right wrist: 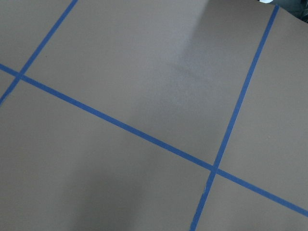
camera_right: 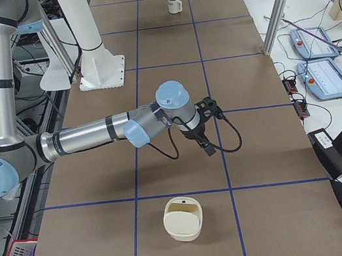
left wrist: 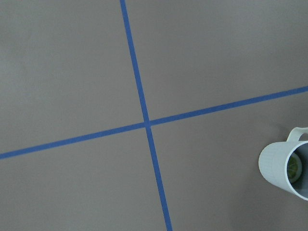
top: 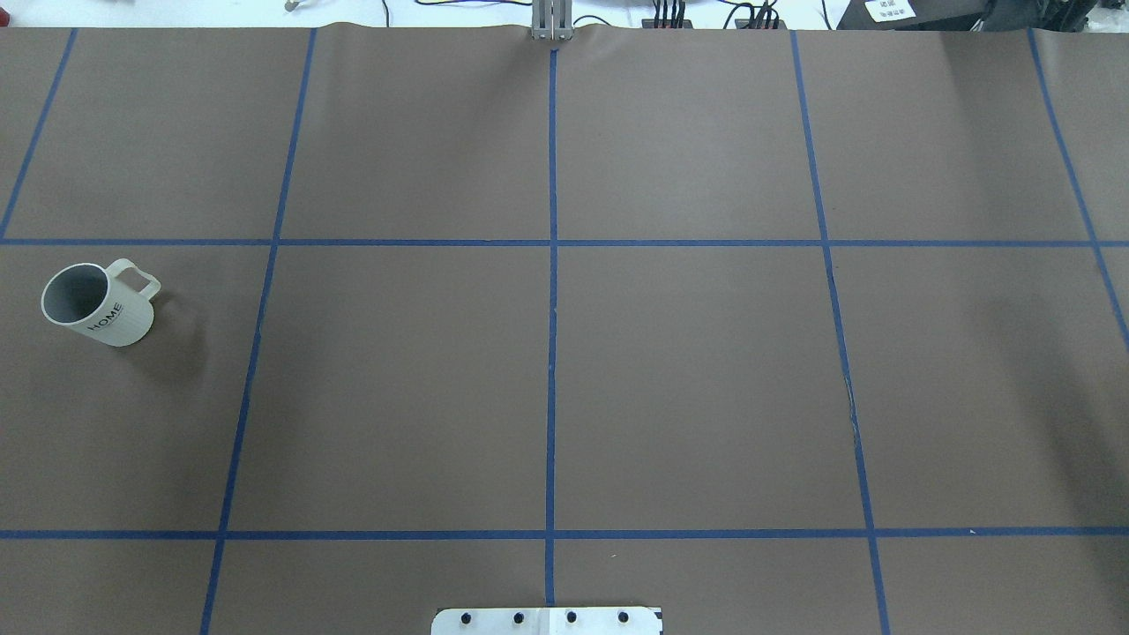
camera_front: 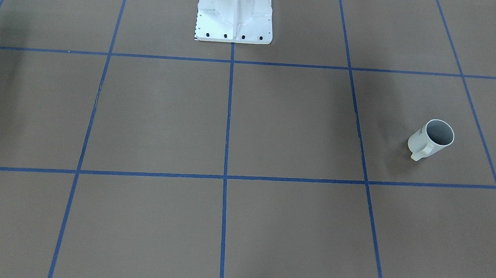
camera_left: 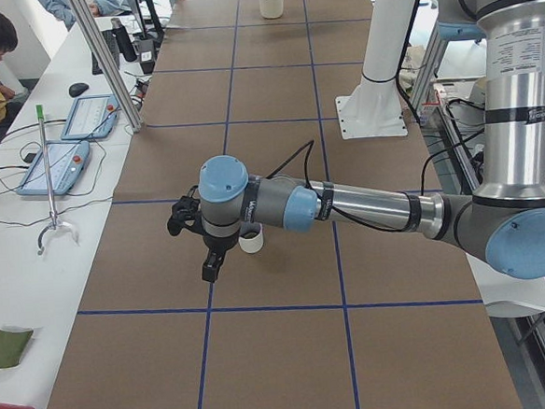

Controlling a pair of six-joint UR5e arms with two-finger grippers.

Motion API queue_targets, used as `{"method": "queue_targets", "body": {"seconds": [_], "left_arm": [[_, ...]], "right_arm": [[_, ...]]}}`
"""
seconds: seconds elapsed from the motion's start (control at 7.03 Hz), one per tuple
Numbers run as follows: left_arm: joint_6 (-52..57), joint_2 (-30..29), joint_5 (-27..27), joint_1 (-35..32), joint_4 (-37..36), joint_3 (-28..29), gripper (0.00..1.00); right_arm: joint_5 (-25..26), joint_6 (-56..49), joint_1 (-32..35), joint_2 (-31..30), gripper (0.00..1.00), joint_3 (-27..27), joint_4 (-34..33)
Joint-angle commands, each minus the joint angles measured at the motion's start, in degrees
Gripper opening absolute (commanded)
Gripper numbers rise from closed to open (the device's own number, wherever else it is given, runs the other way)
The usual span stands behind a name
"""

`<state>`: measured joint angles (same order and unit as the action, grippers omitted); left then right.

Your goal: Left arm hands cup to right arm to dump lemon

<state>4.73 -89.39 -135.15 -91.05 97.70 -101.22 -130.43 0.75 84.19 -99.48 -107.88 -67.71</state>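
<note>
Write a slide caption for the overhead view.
A white mug marked HOME stands upright on the brown, blue-taped table, on the robot's left side.

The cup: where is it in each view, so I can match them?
Exterior front-facing: the cup stands right of centre.
Overhead exterior: cup at far left.
Exterior left: cup mid-picture, partly behind the left arm.
Exterior right: cup at the top, far end.
Left wrist: cup at lower right edge.
Right wrist: not in view.
Landmark: white robot base, in all four exterior views.

The cup [top: 97, 304] stands at the table's [top: 688, 379] left, seemingly with lemon [left wrist: 294, 167] inside.
</note>
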Motion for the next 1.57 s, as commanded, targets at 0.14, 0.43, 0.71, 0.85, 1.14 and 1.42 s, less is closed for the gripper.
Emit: {"method": "queue_targets", "body": {"seconds": [0.14, 0.43, 0.71, 0.85, 1.14, 1.42], "left_arm": [[-7.86, -0.17, -0.46, 0.43, 8.78, 0.14, 1.0], [-15.14, 0.36, -0.55, 7.16, 13.19, 0.32, 1.0], [-30.06, 1.23, 1.11, 16.38, 19.69, 0.59, 1.0], [-38.83, 1.5, 6.25, 20.87, 22.68, 0.59, 1.0], [-47.34, 2.12, 12.7, 27.14, 26.82, 3.11, 1.0], [-47.44, 2.03, 12.81, 28.38, 32.09, 6.99, 1.0]], "right_arm": [[-0.35, 3.81, -0.43, 1.13, 1.0, 0.56, 4.25], [-2.54, 7.83, -2.87, 4.82, 1.0, 0.3, 4.34], [-1.33, 15.65, -7.18, 6.66, 1.0, 0.03, 5.39], [0.86, 17.86, -8.68, 7.19, 1.0, -0.05, 5.39], [5.61, 20.78, -11.67, 8.25, 1.0, -0.05, 5.31], [5.62, 20.78, -11.68, 8.25, 1.0, -0.05, 5.31]]}}
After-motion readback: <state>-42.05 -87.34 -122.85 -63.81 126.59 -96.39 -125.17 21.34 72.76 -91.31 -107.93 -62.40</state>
